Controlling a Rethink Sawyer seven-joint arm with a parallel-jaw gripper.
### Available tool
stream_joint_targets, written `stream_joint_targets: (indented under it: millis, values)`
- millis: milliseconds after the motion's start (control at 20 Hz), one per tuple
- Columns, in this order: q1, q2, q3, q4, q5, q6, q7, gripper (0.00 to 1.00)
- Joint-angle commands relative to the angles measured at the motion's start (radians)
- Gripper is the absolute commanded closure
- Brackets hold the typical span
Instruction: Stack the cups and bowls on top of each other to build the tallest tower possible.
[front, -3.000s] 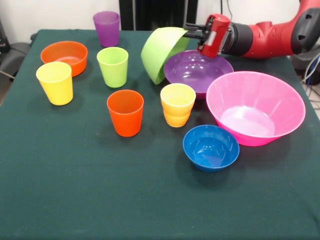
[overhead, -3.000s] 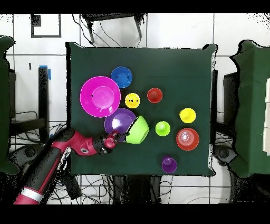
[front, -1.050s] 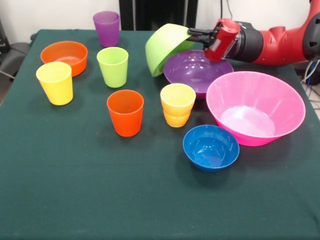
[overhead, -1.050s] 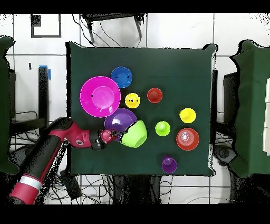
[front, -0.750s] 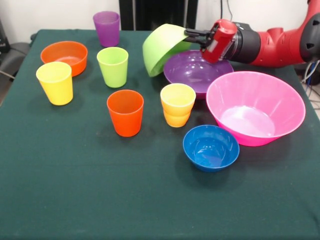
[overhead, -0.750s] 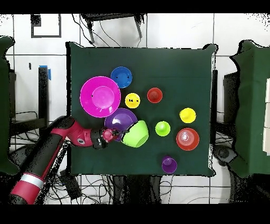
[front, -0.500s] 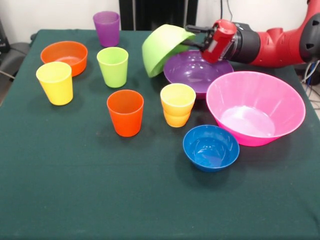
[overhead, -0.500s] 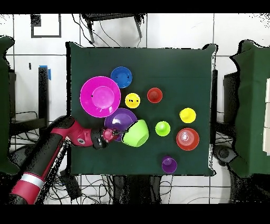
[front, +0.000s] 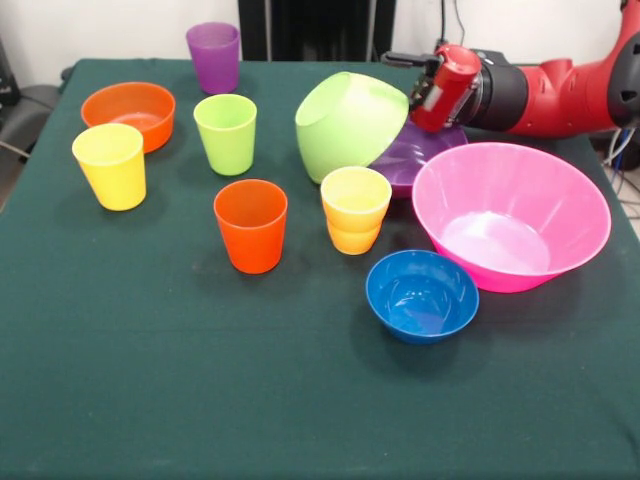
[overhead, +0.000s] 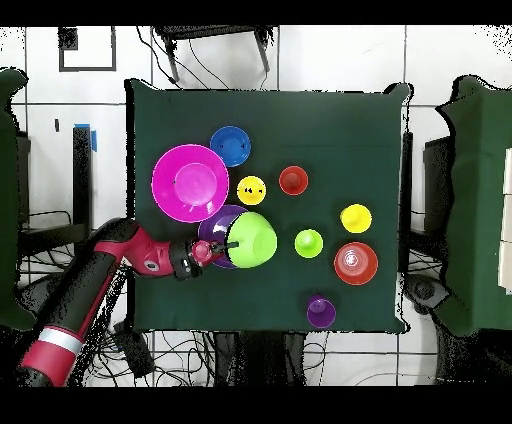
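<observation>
Lime green plastic marks the medium bowl (front: 352, 120) that sits tipped on its side over the purple bowl (front: 425, 152), its rounded base turned toward the lime green cup (front: 226, 133) and its mouth toward the end effector (front: 412, 78). The end effector has let go of that bowl's rim; its black fingers lie right at the bowl's upper edge in the front view, and from overhead it (overhead: 208, 250) meets the edge of the purple bowl (overhead: 214, 233) beside the green one (overhead: 250, 240). Just beside the purple bowl, the very large pink bowl (front: 511, 214) stands upright on the dark green tabletop (front: 150, 380), with the small blue bowl (front: 421, 295) near its front edge. A yellow-orange cup (front: 355, 209) stands just in front of the tilted green bowl, with the orange-red cup (front: 250, 225) beside it. Toward the other side are the yellow cup (front: 110, 165) and the small orange bowl (front: 129, 113), close together, and the purple cup (front: 213, 56) stands alone at the far edge. All the cups stand upright, mouths up, none of them stacked.
</observation>
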Motion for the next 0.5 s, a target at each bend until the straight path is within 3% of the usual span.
stream_joint_targets:
  millis: [50,300,500]
  values:
    - [-0.036,0.029,0.158,-0.110,-0.028,0.054,-0.268,0.00]
    - [-0.031,0.015,0.165,-0.093,-0.023,0.049,-0.249,0.00]
    - [-0.004,-0.066,0.214,0.005,0.002,-0.062,-0.178,0.00]
